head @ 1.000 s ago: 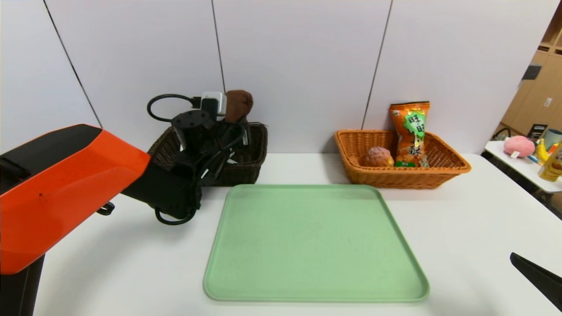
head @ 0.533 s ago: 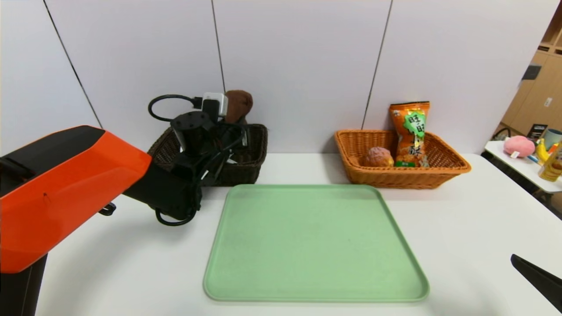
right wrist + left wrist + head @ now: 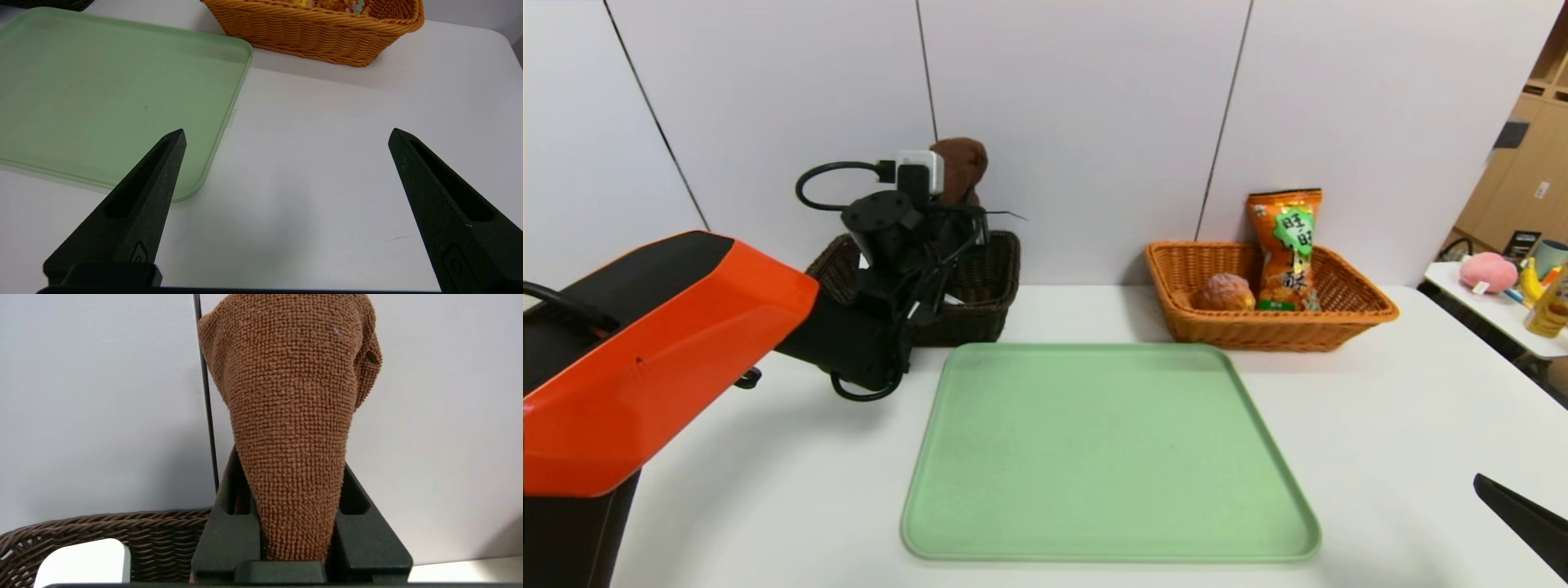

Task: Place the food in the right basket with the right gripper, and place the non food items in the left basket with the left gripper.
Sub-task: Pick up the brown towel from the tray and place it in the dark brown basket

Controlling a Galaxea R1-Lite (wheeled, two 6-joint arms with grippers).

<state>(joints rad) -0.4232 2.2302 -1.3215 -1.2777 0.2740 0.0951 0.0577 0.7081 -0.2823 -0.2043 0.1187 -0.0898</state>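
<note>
Two wicker baskets: the dark brown basket (image 3: 968,322) stands on the robot's left and the orange-tan basket (image 3: 1274,333) on its right, both on the white table (image 3: 1405,425) beyond the green tray (image 3: 1111,449).

Writing on the snack bag: the orange snack bag (image 3: 1278,278) bears the large characters 旺旺 on its green label (image 3: 1294,230), with 酥 legible lower down in black; finer print is too small to read.

Change from the earlier frames: the brown towel (image 3: 294,416) and the left gripper (image 3: 289,457) are higher than a half second ago, and the orange-cased left arm (image 3: 678,367) has shifted slightly toward the tray; the snack bag and bun are unmoved.

Left gripper: its jaws are clenched on the brown towel, whose upper part stands above them, over the dark brown basket; the fingertips are hidden behind the cloth.

Right gripper (image 3: 289,130): released and spread wide, with nothing between its fingers, above the table to the right of the tray.

Food: the snack bag leans upright inside the orange-tan basket, its top above the rim, with the round bun (image 3: 1226,292) beside it.

White box (image 3: 83,561): inside the dark brown basket, partly visible.
</note>
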